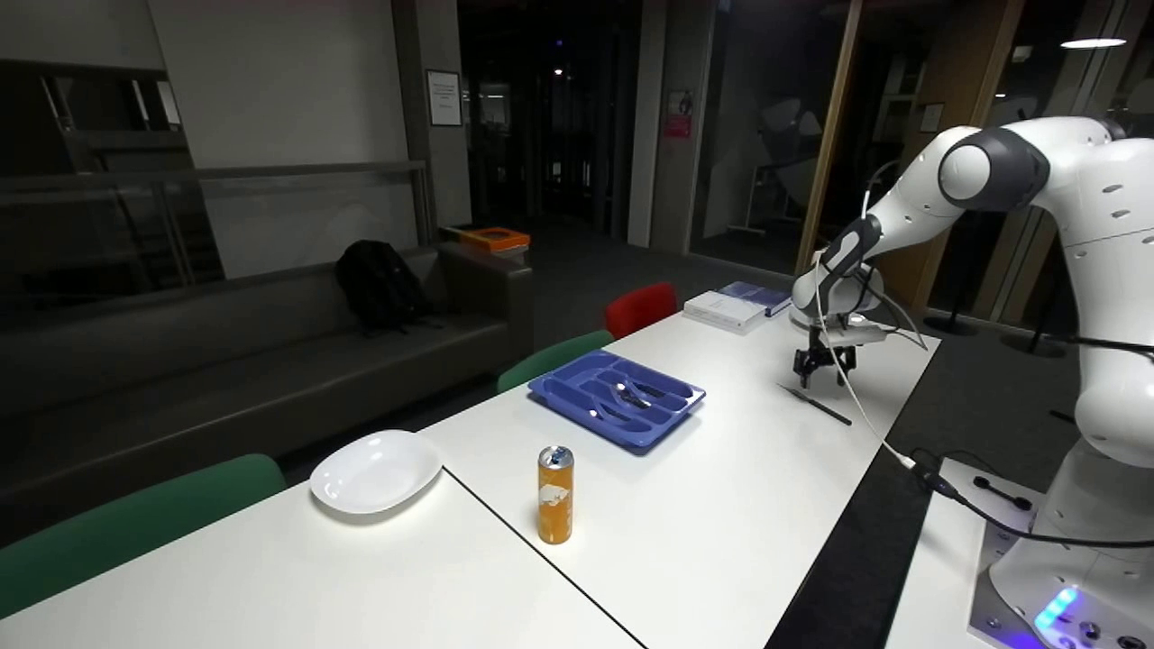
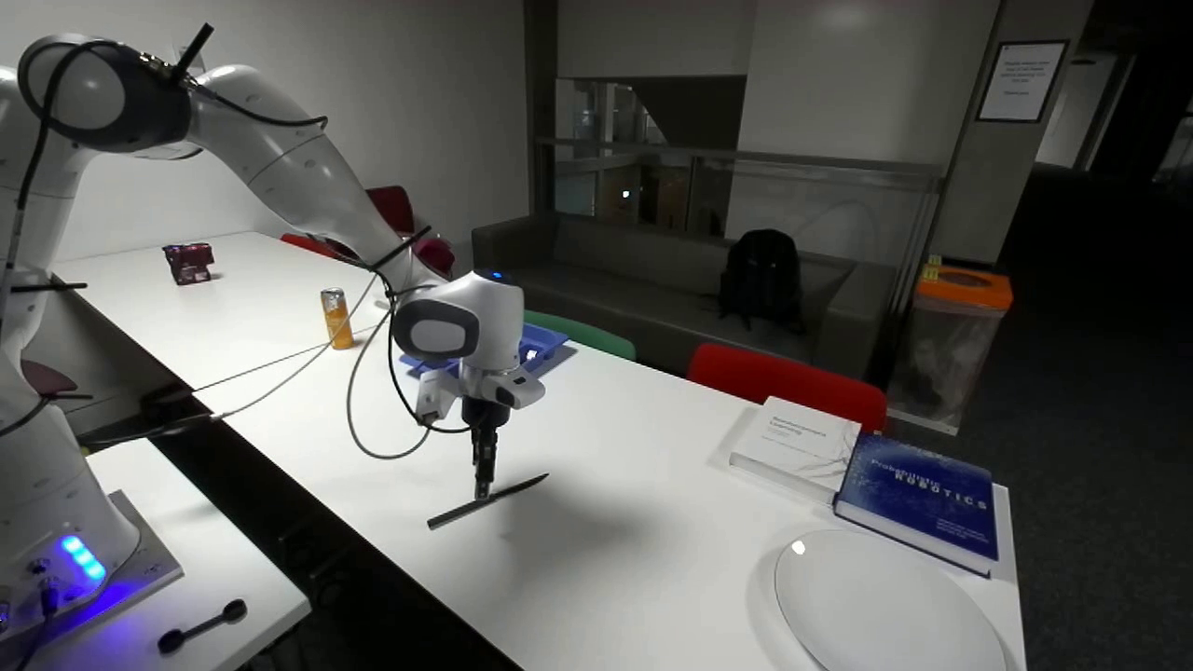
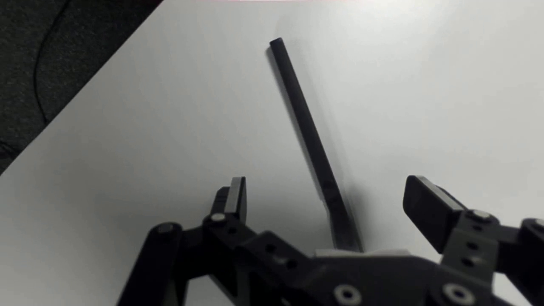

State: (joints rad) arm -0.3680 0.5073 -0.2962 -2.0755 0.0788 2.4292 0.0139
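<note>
My gripper [image 3: 325, 182] stands open over a black knife [image 3: 304, 112] in the wrist view, its two fingers wide apart on either side of it. Nothing is held. The knife's handle runs up and away toward the far end, while the rest of it passes out of sight beneath the gripper body. In an exterior view the knife [image 1: 825, 408] lies flat on the white table just below the gripper [image 1: 823, 383]. A further exterior view has the fingertips of the gripper [image 2: 483, 494] low over the middle of the knife [image 2: 457, 513]; whether they touch the table I cannot tell.
A blue cutlery tray [image 1: 667, 410] holds some utensils. Near it are an orange can [image 1: 554, 496] and a white bowl [image 1: 374, 473]. A white book [image 2: 797, 443], a blue book [image 2: 918, 499] and a white plate [image 2: 885, 606] lie toward one end. A cable [image 1: 861, 406] hangs beside the arm.
</note>
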